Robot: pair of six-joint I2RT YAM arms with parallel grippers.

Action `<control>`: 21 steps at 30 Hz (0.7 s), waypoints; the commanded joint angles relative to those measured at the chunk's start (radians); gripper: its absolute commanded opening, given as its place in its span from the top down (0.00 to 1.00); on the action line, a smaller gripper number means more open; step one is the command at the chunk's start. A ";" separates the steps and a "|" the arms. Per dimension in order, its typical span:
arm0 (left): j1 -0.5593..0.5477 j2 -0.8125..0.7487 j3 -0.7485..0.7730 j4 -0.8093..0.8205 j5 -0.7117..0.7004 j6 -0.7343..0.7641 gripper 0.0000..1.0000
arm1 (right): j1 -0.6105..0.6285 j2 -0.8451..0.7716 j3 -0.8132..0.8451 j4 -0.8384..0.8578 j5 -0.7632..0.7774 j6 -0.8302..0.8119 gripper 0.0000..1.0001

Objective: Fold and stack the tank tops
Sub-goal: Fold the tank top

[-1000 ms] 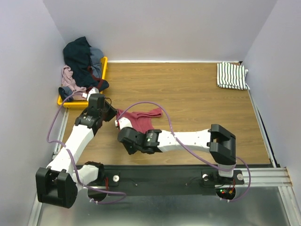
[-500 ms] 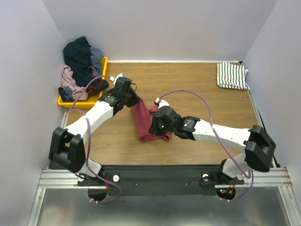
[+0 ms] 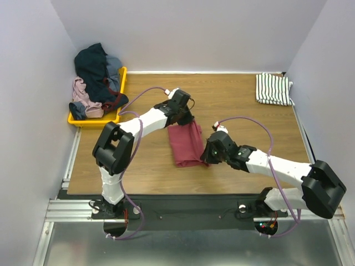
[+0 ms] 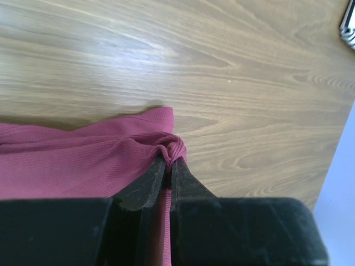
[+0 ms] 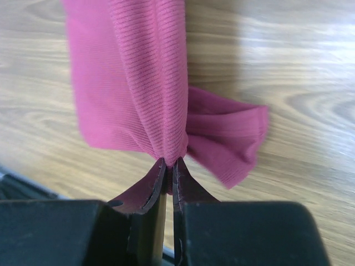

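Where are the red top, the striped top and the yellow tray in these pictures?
red top (image 3: 186, 145): overhead view, middle of the cloth.
striped top (image 3: 273, 88): overhead view, middle of the folded cloth.
yellow tray (image 3: 91, 121): overhead view, its near rim.

The right gripper had its two black fingers pressed together on a gathered fold of the dark red ribbed cloth tank top. From the pinch the cloth ran up and away in long pleats, and a smaller hemmed flap spread out to the right. The cloth lay over the light wood-grain table.
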 commanded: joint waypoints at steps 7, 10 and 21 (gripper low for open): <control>-0.049 0.108 0.144 0.064 -0.021 0.006 1.00 | -0.038 -0.050 -0.077 -0.017 0.114 0.059 0.86; -0.057 0.133 0.157 0.072 -0.016 0.003 1.00 | -0.045 -0.053 -0.076 -0.029 0.125 0.056 0.85; -0.081 0.161 0.163 0.092 -0.007 0.017 1.00 | -0.048 -0.129 -0.085 -0.103 0.190 0.073 0.78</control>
